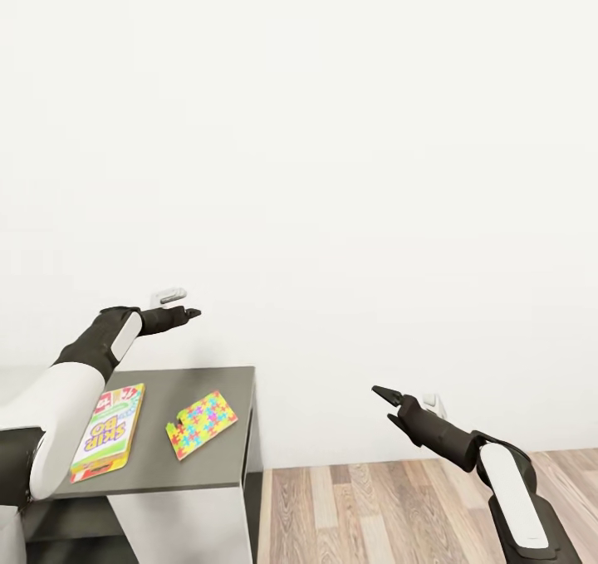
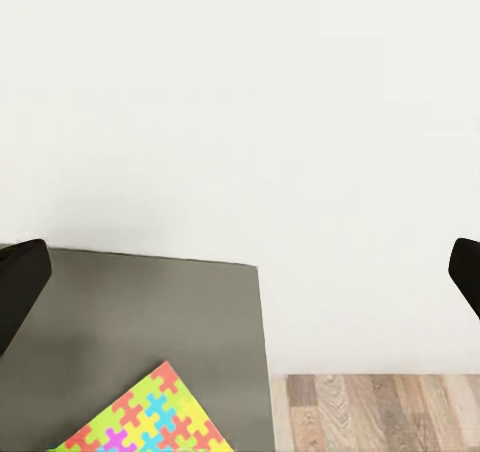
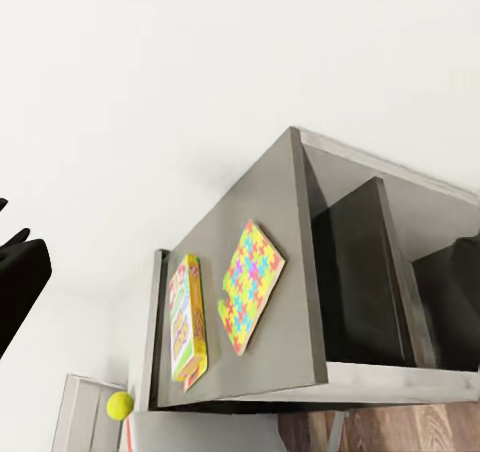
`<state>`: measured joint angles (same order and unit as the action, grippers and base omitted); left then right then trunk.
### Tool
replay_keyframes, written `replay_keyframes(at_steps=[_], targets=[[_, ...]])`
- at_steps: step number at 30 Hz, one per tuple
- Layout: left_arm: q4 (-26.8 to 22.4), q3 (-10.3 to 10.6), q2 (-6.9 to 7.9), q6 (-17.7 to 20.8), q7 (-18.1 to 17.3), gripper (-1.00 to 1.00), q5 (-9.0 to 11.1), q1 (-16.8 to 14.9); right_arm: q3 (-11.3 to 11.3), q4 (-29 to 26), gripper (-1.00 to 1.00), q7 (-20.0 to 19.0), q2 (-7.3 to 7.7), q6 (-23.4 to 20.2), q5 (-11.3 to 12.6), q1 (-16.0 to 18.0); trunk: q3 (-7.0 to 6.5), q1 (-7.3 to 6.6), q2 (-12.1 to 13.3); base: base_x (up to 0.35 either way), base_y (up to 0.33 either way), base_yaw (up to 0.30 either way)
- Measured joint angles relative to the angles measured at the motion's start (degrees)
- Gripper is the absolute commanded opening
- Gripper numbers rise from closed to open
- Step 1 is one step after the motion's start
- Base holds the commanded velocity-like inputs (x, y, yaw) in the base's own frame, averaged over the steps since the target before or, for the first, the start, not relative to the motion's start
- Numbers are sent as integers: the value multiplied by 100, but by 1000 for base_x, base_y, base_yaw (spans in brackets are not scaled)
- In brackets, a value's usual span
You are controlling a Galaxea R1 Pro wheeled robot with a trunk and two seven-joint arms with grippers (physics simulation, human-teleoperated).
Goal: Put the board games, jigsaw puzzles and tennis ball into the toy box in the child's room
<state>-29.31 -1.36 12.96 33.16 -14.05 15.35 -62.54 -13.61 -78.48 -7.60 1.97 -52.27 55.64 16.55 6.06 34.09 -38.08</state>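
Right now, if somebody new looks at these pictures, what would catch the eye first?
Probably the bright jigsaw puzzle, lying flat on the dark grey cabinet top near its right edge. Beside it, further left, lies the board game with big letters on its cover. The left gripper hangs open above the cabinet's back edge, and the right gripper hovers over the wood floor.
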Motion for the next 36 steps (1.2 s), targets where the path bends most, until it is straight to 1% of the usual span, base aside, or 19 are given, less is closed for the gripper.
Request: replay_keyframes(at_steps=[7, 20, 36], targets=[[0, 1, 1, -5, -7, 100, 1, 8, -10, 0, 100, -2, 16, -4, -1, 0, 50, 2, 1, 67, 0, 0], [0, 0, 1, 1, -8, 100, 2, 9, -13, 0, 100, -2, 8, 0, -1, 0, 170, 2, 1, 4, 0, 0], [1, -5, -11, 18, -1, 100, 3, 9, -17, 0, 100, -2, 39, -7, 8, 0, 321, 2, 1, 0, 0, 0]])
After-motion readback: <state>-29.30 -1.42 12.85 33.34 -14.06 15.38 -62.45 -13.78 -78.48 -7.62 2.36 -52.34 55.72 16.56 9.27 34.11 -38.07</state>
